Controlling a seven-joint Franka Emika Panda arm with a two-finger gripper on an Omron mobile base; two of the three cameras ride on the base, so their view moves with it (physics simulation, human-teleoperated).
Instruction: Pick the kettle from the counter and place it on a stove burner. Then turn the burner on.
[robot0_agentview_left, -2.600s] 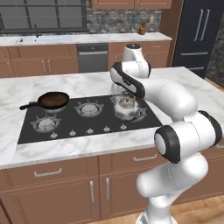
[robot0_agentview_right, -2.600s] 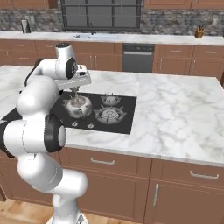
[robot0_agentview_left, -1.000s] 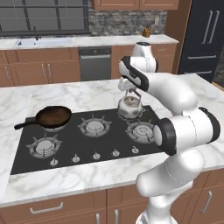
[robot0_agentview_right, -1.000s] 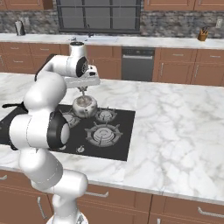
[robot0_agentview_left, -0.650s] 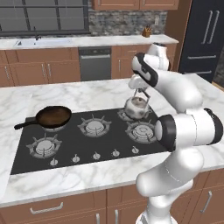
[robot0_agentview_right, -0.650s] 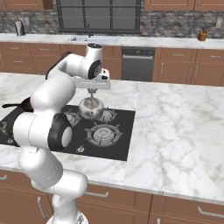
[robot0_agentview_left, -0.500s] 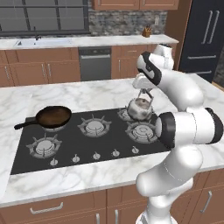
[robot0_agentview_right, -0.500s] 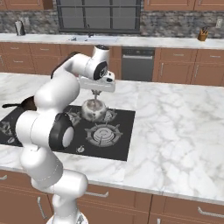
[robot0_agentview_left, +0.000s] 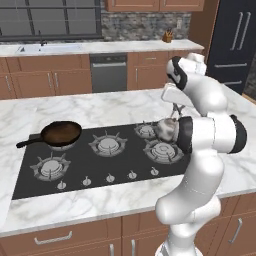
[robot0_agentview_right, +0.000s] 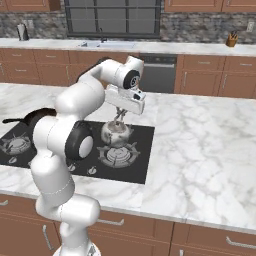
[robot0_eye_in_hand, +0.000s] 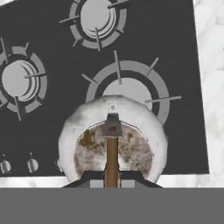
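Left base view: kettle (robot0_agentview_left: 166, 130), silver-grey, squat, hanging from the gripper (robot0_agentview_left: 175, 111) above the black cooktop (robot0_agentview_left: 75, 167), partly hidden behind the arm's dark elbow joint; below it at about 6 o'clock a large stove burner (robot0_agentview_left: 161, 150); smaller rear burner (robot0_agentview_left: 145, 130) just beside the kettle at 9 o'clock; middle burner (robot0_agentview_left: 108, 145) further along at 9 o'clock; dark frying pan (robot0_agentview_left: 60, 134) on the far burner, handle pointing to 8 o'clock; row of small silver knobs (robot0_agentview_left: 110, 177) along the cooktop's near edge; white marble counter (robot0_agentview_left: 75, 202) all around. Right base view: gripper (robot0_agentview_right: 120, 114) pointing down under the white hand, fingers pressed in on the kettle's arched handle; kettle (robot0_agentview_right: 115, 133) upright, clear of the cooktop (robot0_agentview_right: 142, 150), with the stove burner (robot0_agentview_right: 118, 155) beneath it toward 6 o'clock; counter (robot0_agentview_right: 200, 150) stretching to 3 o'clock; frying pan (robot0_agentview_right: 36, 116) at 9 o'clock behind the arm. Hand view: kettle (robot0_eye_in_hand: 94, 142) seen from above, brown-topped handle (robot0_eye_in_hand: 112, 157) running from 12 to 6 o'clock into the closed fingers; stove burner (robot0_eye_in_hand: 131, 87) partly covered by the kettle, showing at 12 o'clock of it; two more burners toward 10 and 11 o'clock; counter (robot0_eye_in_hand: 212, 65) at 3 o'clock
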